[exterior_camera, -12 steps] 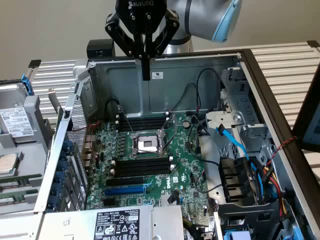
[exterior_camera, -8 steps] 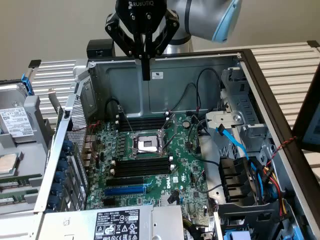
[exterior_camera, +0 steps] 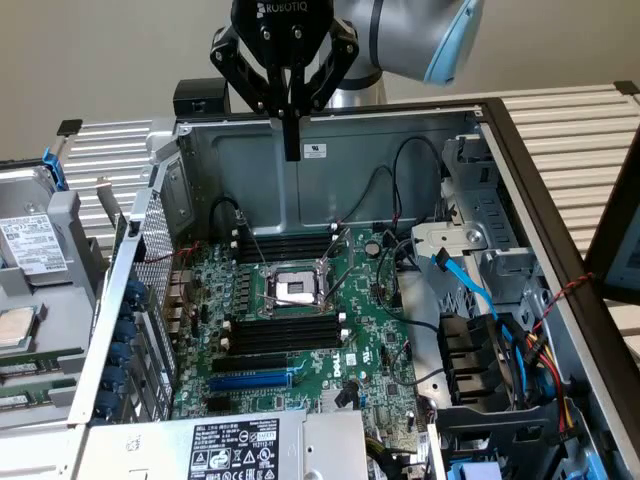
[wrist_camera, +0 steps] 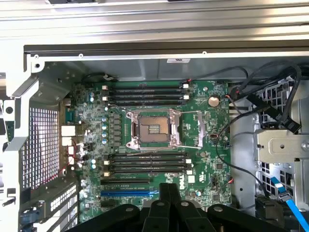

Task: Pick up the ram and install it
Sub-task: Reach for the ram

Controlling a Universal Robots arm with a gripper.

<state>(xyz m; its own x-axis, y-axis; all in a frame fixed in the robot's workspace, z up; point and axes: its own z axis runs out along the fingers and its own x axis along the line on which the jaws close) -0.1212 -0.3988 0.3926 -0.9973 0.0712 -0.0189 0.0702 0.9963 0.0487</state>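
Black metal fingers of the robot gripper (exterior_camera: 291,150) are pressed tight together, and I see nothing held between them. The gripper hangs from a white and light blue robot arm (exterior_camera: 420,35) over the far wall of the open gray metal computer case (exterior_camera: 400,140). It is high up and touches nothing. In the wrist view the gripper (wrist_camera: 169,187) shows the same thing: its two fingers (wrist_camera: 161,203) sit side by side with no gap. Below it lies the big green motherboard (exterior_camera: 300,330) (wrist_camera: 205,159), flat on the floor of the case. A silver square chip socket (exterior_camera: 297,288) (wrist_camera: 152,128) sits in the middle of the board. Long black slots (exterior_camera: 285,247) (wrist_camera: 145,92) run in a row on the far side of the socket, and more long black slots (exterior_camera: 275,335) (wrist_camera: 145,162) run on its near side. One long blue slot (exterior_camera: 250,380) (wrist_camera: 128,192) lies nearer than those. A bright blue flat cable (exterior_camera: 470,290) (wrist_camera: 294,212) bends down on the exterior view's right side of the case. Outside the case, on the exterior view's left, stands a gray rack (exterior_camera: 75,215) with a silver drive with a white label (exterior_camera: 30,245) on it. Near the rack's near end lies a long thin green stick (exterior_camera: 22,400) that looks like the ram. It is well apart from the gripper and not in any slot.
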